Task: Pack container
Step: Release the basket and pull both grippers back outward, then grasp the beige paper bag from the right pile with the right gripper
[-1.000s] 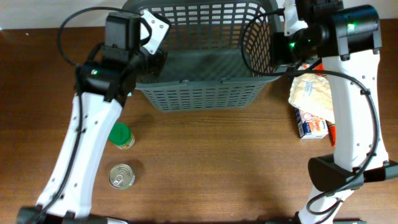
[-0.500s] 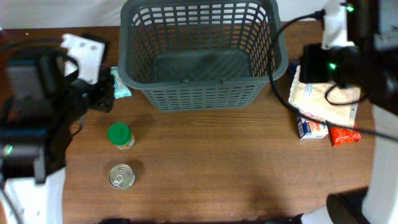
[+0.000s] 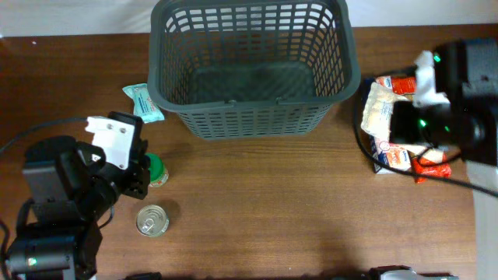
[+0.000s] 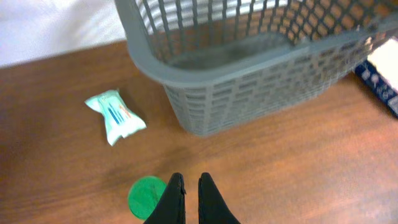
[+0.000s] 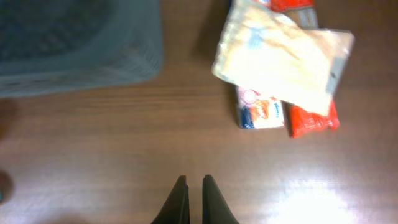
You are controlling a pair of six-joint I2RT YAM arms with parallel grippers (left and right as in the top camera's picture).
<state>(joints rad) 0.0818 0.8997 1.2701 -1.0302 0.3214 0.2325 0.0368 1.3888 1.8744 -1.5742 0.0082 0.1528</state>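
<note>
No wording can be read; print on the small box [image 5: 259, 111] and mint-green packet [image 4: 115, 116] is blurred

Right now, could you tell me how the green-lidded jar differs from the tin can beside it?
The green-lidded jar has a green top; the tin can shows bare silver metal. The jar sits nearer the container, the can further off. From overhead the left arm partly hides the jar; the can is in full view. Both stand outside the container.

Overhead evenly lit, bright; soft shadow under the container [image 3: 249, 124] front wall; my right arm [image 3: 455, 117] motion-blurred there; left wrist view slightly soft, near rim fuzzy; right wrist view blurred throughout, dimmer; glare patch on the table [image 5: 323, 200] lower right.
</note>
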